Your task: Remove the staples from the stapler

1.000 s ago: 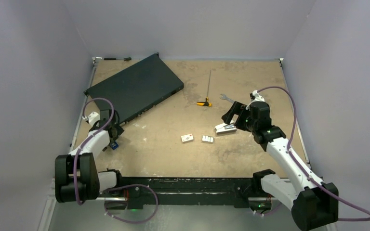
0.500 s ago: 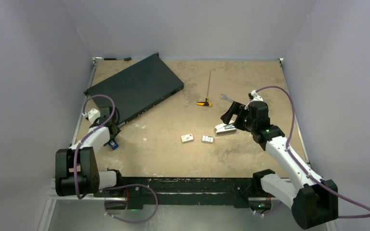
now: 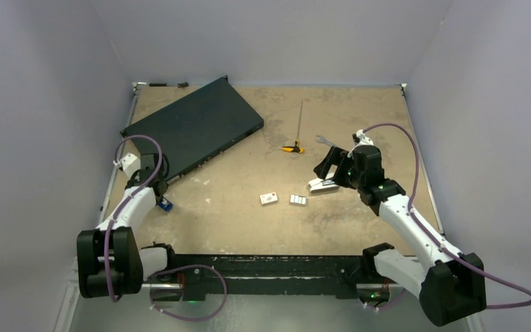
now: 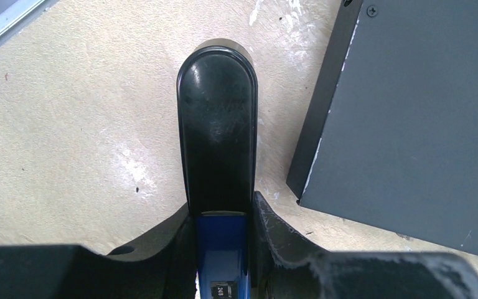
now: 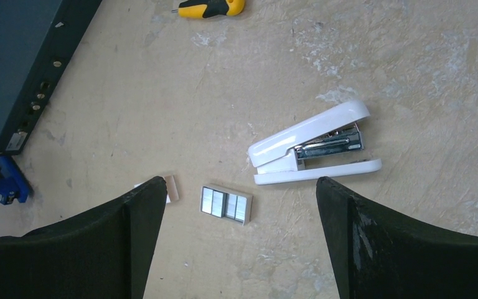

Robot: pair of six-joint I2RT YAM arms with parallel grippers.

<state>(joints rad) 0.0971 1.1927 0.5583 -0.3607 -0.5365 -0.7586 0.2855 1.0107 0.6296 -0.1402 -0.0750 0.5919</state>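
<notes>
**Blue tool with a glossy black rounded cap [image 4: 218,124] now pinched in the left jaws**

The tan, scuffed surface [image 3: 249,232] carries a big flat black metal box [image 3: 193,128] at the far left. Just near of its corner sits the left gripper [image 4: 222,215]. A second ago its jaws stood spread around the blue tool. Now they are pressed in on the blue body from both sides, with the black cap sticking out ahead. The tool still rests low by the box's edge and has hardly shifted, so I judge this a fresh grip with no lift yet.

On the right, the right gripper [image 5: 239,180] has edged slightly leftward and hangs over the curved white plastic stapler [image 5: 311,140]. Its jaws are spread wide and hold nothing. That stapler lies on its side with its metal channel showing, and I cannot tell whether it is loaded.

The blue tool looks like a small stapler too. Which of the two is to be emptied I cannot say, but only the blue one is now secured for opening.

The small white box with a reddish label [image 3: 269,198] sits left of the shallow tan tray [image 5: 243,213]. The tray lies just near and left of the white stapler, unmoved. In it lie the staples [image 5: 224,202], short silver-grey strips.
</notes>
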